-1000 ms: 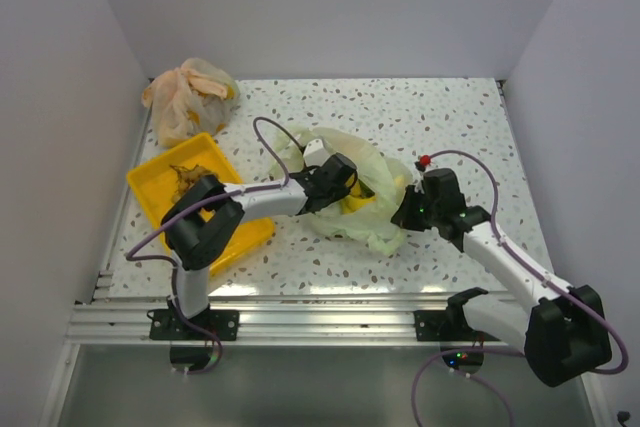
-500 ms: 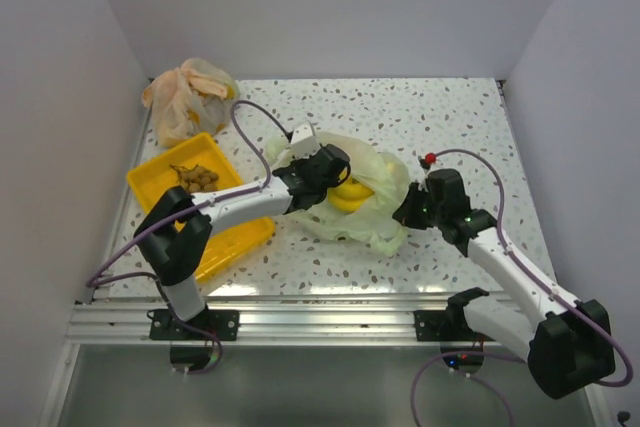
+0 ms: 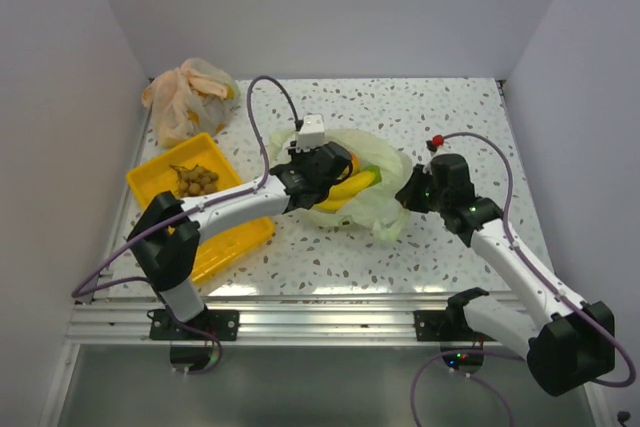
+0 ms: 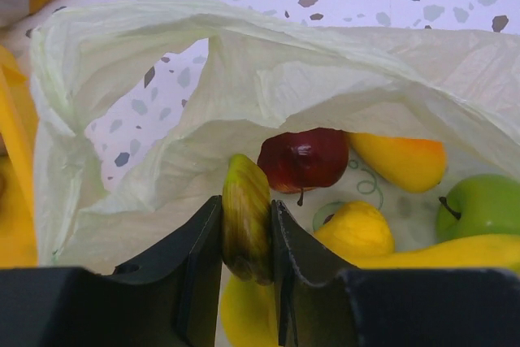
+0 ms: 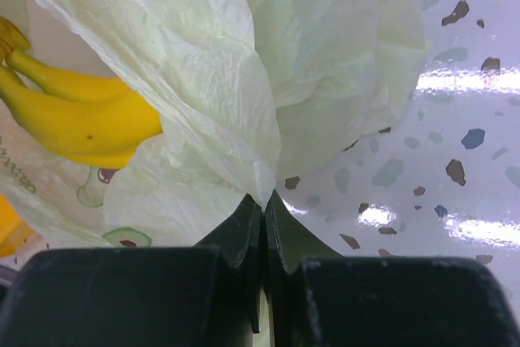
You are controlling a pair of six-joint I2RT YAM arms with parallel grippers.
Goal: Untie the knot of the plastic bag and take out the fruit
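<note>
The pale green plastic bag [image 3: 383, 205] lies open mid-table. My left gripper [image 3: 322, 177] is at its mouth, shut on the greenish-brown end of a yellow banana [image 3: 352, 187] that sticks out of the bag. In the left wrist view the gripper [image 4: 246, 210] pinches that banana end [image 4: 245, 201]; behind it in the bag [image 4: 325, 62] lie a dark red apple [image 4: 305, 158], an orange-yellow fruit [image 4: 400, 160], a green fruit [image 4: 479, 205] and a yellow fruit [image 4: 353, 229]. My right gripper [image 3: 408, 195] is shut on the bag's right edge [image 5: 252, 144]; its tips [image 5: 264, 201] pinch the plastic. Bananas [image 5: 73, 119] show through.
A yellow tray [image 3: 155, 187] at the left holds a cluster of small brown fruits [image 3: 195, 179]. An orange-beige plastic bag [image 3: 188, 97] lies at the back left corner. Walls close in the table at left, back and right.
My left gripper has pulled back and up out of the bag with the banana, which now pokes out. My right gripper has shifted slightly back, still holding the bag.
</note>
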